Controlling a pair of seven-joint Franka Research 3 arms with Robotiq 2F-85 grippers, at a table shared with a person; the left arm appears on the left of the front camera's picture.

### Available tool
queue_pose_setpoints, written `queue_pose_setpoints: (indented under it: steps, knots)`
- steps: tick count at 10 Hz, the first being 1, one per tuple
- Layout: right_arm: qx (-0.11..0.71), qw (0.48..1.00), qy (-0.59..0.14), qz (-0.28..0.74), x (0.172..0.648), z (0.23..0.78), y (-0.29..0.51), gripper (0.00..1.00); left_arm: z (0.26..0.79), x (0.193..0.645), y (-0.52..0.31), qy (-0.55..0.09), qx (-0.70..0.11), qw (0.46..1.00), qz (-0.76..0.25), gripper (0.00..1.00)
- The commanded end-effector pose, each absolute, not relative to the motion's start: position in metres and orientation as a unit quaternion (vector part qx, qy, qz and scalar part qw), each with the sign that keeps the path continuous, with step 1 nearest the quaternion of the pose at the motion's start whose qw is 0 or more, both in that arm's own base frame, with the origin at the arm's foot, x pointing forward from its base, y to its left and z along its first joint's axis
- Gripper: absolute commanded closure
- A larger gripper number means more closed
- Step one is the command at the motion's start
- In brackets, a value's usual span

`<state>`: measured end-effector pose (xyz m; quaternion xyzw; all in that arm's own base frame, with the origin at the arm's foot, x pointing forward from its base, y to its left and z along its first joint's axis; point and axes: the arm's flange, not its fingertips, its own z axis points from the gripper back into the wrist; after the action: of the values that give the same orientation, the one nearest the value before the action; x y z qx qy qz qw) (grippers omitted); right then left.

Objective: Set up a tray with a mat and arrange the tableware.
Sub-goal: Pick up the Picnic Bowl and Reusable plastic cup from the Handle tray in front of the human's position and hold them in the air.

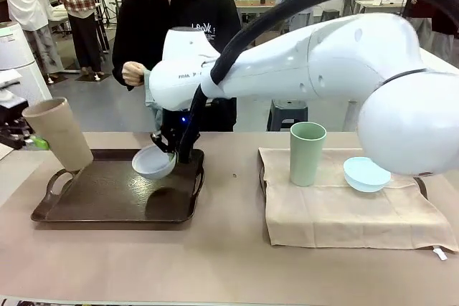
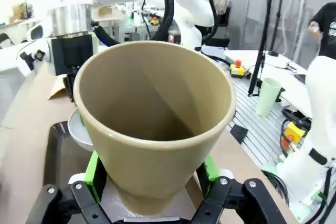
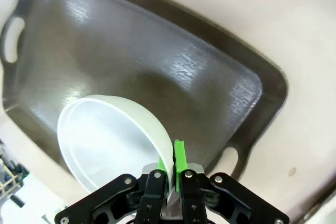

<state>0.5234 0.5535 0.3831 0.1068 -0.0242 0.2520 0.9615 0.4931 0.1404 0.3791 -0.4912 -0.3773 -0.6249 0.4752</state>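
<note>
Front view — person [image 1: 176, 26] behind tray [image 1: 93, 202]; mat [image 1: 344, 213] apart.

Tan cup [image 1: 61, 134], white bowl [image 1: 153, 163], dark brown tray [image 1: 107, 202], beige mat [image 1: 344, 213].

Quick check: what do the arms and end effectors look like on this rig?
Right arm: glossy white rounded shells, thick black hose along it, small dark lettering near the wrist. Right end effector and left end effector: black linkage fingers with silver screws, bright green pads.
</note>
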Motion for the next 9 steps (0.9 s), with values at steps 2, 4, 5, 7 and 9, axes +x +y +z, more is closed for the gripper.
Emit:
queue_pose_setpoints:
  steps: [2, 4, 5, 7, 9]
  knots:
    - [0.097, 0.959, -0.065, 0.260, 0.484, 0.441, 0.540, 1.00, 0.431, 0.470, 0.124, -0.379, -0.454, 0.508, -0.626, 0.70]
    - [0.076, 0.958, -0.099, 0.259, 0.457, 0.481, 0.535, 1.00, 0.460, 0.462, 0.118, -0.376, -0.433, 0.517, -0.636, 0.70]
    - [0.070, 0.957, -0.113, 0.257, 0.445, 0.493, 0.533, 1.00, 0.469, 0.458, 0.117, -0.377, -0.425, 0.520, -0.638, 0.70]
    - [0.075, 0.956, -0.120, 0.256, 0.427, 0.506, 0.530, 1.00, 0.480, 0.450, 0.116, -0.382, -0.418, 0.525, -0.636, 0.70]
    - [0.081, 0.954, -0.107, 0.270, 0.439, 0.516, 0.539, 1.00, 0.480, 0.457, 0.123, -0.378, -0.424, 0.509, -0.647, 0.70]
